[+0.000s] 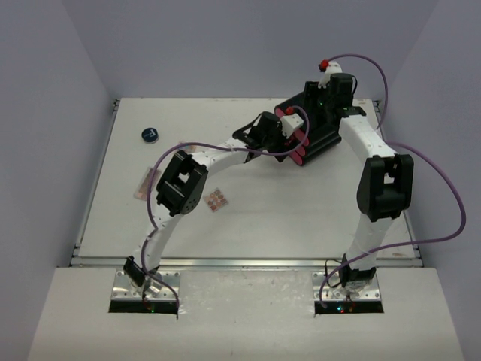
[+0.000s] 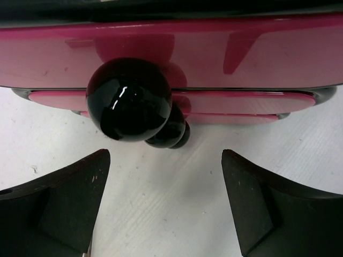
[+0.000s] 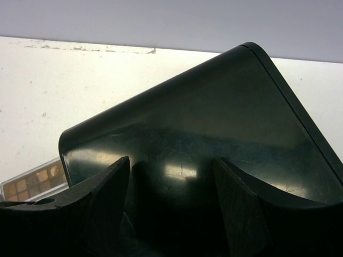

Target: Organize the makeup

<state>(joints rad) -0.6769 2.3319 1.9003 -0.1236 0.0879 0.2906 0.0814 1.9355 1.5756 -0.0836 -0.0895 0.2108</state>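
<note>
The makeup lies on the left of the table: a round dark-blue jar (image 1: 150, 135), a tan-pink palette (image 1: 145, 183) and a second palette (image 1: 216, 199). One palette (image 3: 35, 182) also shows at the lower left of the right wrist view. My left gripper (image 1: 294, 135) (image 2: 165, 155) is open in front of the pink drawers (image 2: 241, 53), just short of the stacked black round knobs (image 2: 128, 99) and touching nothing. My right gripper (image 1: 323, 98) (image 3: 171, 160) stands open against the black box's glossy outer wall (image 3: 214, 118), nothing between its fingers.
The black box with pink drawers (image 1: 312, 128) stands at the back right of the table, between both grippers. The table's raised rim (image 1: 98, 180) runs along the left side. Purple cables (image 1: 443, 188) loop over the right arm.
</note>
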